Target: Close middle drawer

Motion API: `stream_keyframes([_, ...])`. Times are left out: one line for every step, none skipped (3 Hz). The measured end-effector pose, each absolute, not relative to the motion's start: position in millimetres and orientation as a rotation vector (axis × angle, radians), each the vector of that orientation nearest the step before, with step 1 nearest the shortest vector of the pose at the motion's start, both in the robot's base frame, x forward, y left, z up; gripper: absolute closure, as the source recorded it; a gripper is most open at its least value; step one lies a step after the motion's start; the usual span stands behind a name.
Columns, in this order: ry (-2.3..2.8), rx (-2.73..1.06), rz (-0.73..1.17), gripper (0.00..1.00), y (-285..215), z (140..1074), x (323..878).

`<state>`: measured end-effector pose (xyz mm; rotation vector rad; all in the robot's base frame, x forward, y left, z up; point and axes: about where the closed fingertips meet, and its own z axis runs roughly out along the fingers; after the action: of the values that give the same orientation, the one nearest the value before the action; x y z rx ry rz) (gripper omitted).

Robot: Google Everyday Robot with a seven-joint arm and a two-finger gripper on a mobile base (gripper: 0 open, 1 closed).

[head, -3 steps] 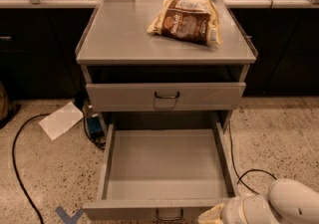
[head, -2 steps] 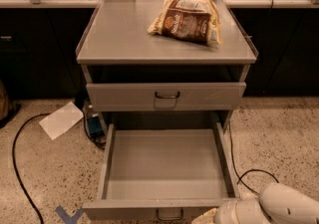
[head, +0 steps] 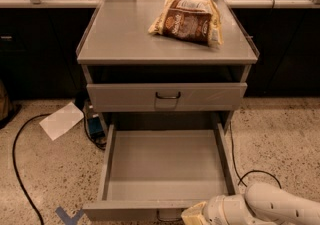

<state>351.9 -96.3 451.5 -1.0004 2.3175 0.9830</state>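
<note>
Our gripper (head: 196,215) sat at the frame's lower edge by the middle drawer (head: 167,161); open or shut, we could not tell. We judged a straight, centred push safest.

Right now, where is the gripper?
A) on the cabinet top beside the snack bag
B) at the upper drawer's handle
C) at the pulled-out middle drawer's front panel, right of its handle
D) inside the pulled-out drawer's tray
C: the gripper sits low at the front panel of the pulled-out middle drawer, just right of its wire handle.
</note>
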Motion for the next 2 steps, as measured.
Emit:
stream_keyframes([2.273,-0.988,0.996,1.00,-79.7,433.4,381.8])
stream_keyframes([2.274,-0.988,0.996,1.00,-79.5,433.2,381.7])
